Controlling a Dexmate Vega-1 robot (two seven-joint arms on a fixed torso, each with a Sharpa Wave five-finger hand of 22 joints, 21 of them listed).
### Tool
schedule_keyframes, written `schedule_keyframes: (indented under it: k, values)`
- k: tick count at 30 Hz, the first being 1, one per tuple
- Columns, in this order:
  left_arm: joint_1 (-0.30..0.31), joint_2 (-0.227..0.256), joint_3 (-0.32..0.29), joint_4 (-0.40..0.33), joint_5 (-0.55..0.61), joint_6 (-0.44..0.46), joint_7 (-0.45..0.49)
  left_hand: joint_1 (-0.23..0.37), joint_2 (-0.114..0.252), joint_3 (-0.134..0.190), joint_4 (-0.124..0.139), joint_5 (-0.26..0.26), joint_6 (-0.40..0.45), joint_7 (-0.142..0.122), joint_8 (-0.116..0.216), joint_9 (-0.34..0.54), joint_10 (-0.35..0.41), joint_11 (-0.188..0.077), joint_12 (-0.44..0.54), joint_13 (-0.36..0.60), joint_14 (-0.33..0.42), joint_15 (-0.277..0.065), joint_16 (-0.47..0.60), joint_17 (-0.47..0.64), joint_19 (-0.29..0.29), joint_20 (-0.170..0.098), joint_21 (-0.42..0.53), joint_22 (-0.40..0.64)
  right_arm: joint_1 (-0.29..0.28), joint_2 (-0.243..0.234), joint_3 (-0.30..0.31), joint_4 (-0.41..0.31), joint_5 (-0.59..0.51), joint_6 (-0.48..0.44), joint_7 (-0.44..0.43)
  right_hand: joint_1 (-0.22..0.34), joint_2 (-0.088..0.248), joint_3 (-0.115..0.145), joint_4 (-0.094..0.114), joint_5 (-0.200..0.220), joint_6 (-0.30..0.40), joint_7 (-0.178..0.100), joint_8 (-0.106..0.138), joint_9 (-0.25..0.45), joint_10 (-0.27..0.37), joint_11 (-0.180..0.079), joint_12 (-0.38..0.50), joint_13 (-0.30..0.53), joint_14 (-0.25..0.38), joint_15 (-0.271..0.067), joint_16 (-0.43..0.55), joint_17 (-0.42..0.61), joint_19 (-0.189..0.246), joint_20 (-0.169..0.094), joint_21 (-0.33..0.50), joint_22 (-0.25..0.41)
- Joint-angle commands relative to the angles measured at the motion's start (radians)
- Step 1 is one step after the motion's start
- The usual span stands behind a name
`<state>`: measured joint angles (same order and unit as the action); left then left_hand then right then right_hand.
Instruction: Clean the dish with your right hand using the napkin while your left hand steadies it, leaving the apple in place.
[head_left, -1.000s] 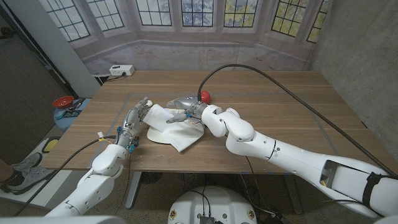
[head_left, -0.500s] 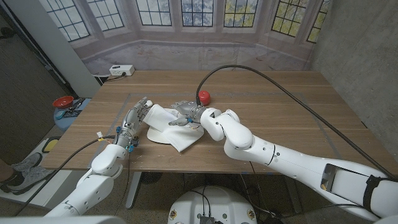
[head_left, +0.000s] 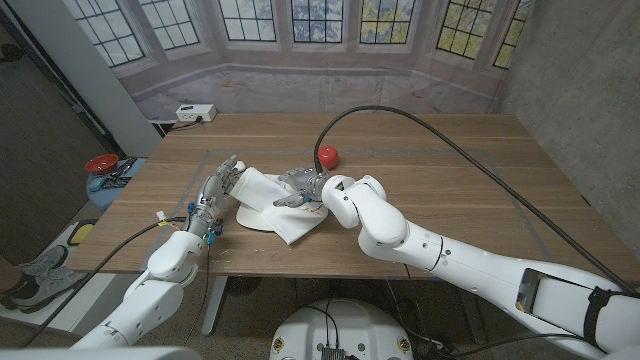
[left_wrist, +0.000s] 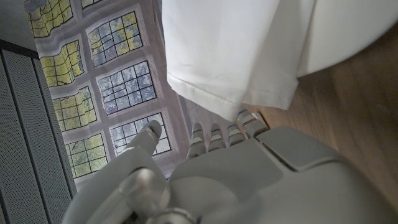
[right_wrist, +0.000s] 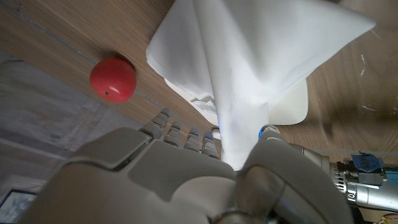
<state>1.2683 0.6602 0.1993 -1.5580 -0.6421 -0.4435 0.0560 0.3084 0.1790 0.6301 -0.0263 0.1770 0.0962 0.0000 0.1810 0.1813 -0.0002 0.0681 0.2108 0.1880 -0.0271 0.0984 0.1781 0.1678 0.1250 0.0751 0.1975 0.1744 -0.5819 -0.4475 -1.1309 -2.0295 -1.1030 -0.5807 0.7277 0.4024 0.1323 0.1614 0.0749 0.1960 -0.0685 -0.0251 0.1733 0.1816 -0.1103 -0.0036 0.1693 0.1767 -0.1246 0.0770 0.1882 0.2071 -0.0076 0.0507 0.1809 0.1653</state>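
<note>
Napkin (right_wrist: 249, 56) between right hand (head_left: 298, 190) fingers (right_wrist: 180, 134) (not pinched), over dish (head_left: 255, 217)

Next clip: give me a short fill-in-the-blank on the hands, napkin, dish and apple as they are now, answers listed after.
1. The right hand is open around the white ____.
2. The napkin lies draped over the white ____.
3. The apple on the table is ____ in colour.
4. The hand at the dish's edge, opposite the right hand, is the robot's ____ hand.

Missing words: napkin; dish; red; left
</note>
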Motion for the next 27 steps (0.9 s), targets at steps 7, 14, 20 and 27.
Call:
schedule_keyframes:
  k: [7,14,20,27]
  values:
    - [0.002,0.002,0.007,-0.010,0.004,0.008,-0.001,0.012,0.001,0.001,-0.002,-0.001,-0.004,0.003,0.001,0.004,-0.004,0.001,-0.003,0.005,-0.006,0.002,0.001,0.002,0.003,0.000,0.000,0.002,-0.073,-0.004,0.040,-0.072,-0.118,0.028,0.120,-0.019,0.001,0.002,0.011,-0.001,-0.026,0.003,0.000,-0.001,-0.017,-0.002,0.008,0.002,-0.022,0.001,-0.001,0.002,-0.014,0.001,0.001,0.004]
    - [-0.001,-0.003,0.013,-0.008,0.006,0.006,-0.002,0.013,0.001,0.000,-0.002,-0.001,-0.005,0.003,0.001,0.003,-0.004,0.003,-0.003,0.005,-0.006,0.003,0.001,0.002,0.002,0.000,0.000,0.002,-0.106,0.007,0.061,-0.092,-0.164,0.047,0.156,-0.016,0.003,0.005,0.007,0.001,-0.030,0.007,0.001,-0.002,-0.022,0.002,0.008,0.002,-0.026,0.002,-0.002,-0.002,-0.015,-0.001,0.002,0.004]
    - [-0.003,-0.006,0.016,-0.007,0.011,0.003,0.002,0.015,0.002,0.000,-0.003,0.000,-0.004,0.003,0.002,0.003,-0.005,0.002,-0.004,0.005,-0.006,0.003,0.001,0.002,0.001,0.001,-0.001,0.002,-0.130,0.008,0.084,-0.106,-0.181,0.077,0.176,-0.013,0.006,0.008,0.002,0.002,-0.030,0.012,0.003,-0.002,-0.023,0.006,0.009,0.002,-0.028,0.002,-0.002,-0.005,-0.014,-0.003,0.003,0.004]
    - [-0.007,-0.010,0.020,-0.003,0.011,0.003,0.002,0.017,0.002,0.000,-0.003,0.000,-0.005,0.003,0.002,0.003,-0.006,0.003,-0.004,0.005,-0.006,0.003,0.001,0.002,0.001,0.001,-0.001,0.002,-0.150,0.031,0.093,-0.088,-0.195,0.104,0.190,-0.009,0.008,0.012,-0.002,0.003,-0.031,0.018,0.004,-0.002,-0.023,0.008,0.010,0.002,-0.030,0.004,-0.002,-0.007,-0.014,-0.001,0.003,0.004]
